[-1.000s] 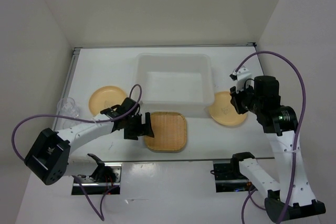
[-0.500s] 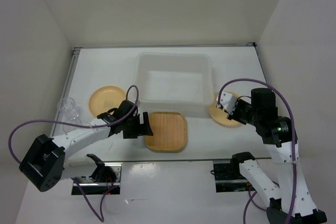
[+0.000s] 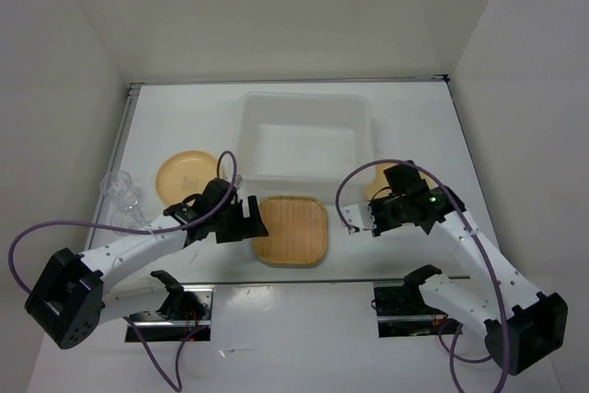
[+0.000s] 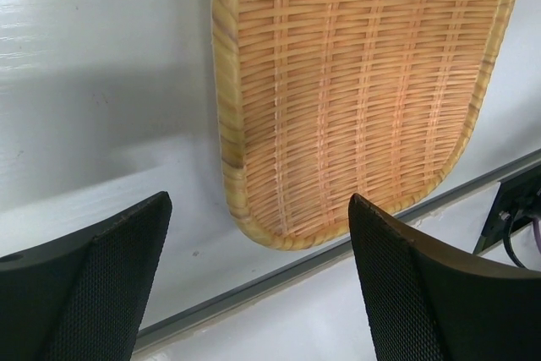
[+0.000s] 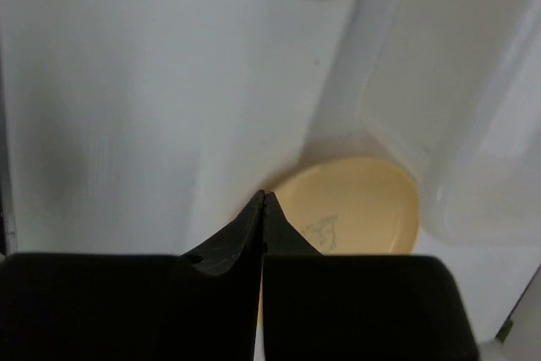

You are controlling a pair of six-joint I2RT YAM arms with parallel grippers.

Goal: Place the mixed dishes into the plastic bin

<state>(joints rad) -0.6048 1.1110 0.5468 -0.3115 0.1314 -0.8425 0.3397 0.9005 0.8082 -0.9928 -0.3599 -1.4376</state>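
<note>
Flanking woven plate [image 3: 293, 230], one per side.
Left pincer [image 4: 258, 209] apart at its left edge; right pincer [image 5: 262, 196] together, off its right, beside round plate [image 5: 355, 200].

No words, numbers or brand names can be read in any view. A single faint grey mark [image 5: 324, 227] is printed on the round plate [image 5: 363, 196] at the right of the table, near the plate's middle. In the right wrist view it is too blurred to be made out as letters or as a sign.
</note>
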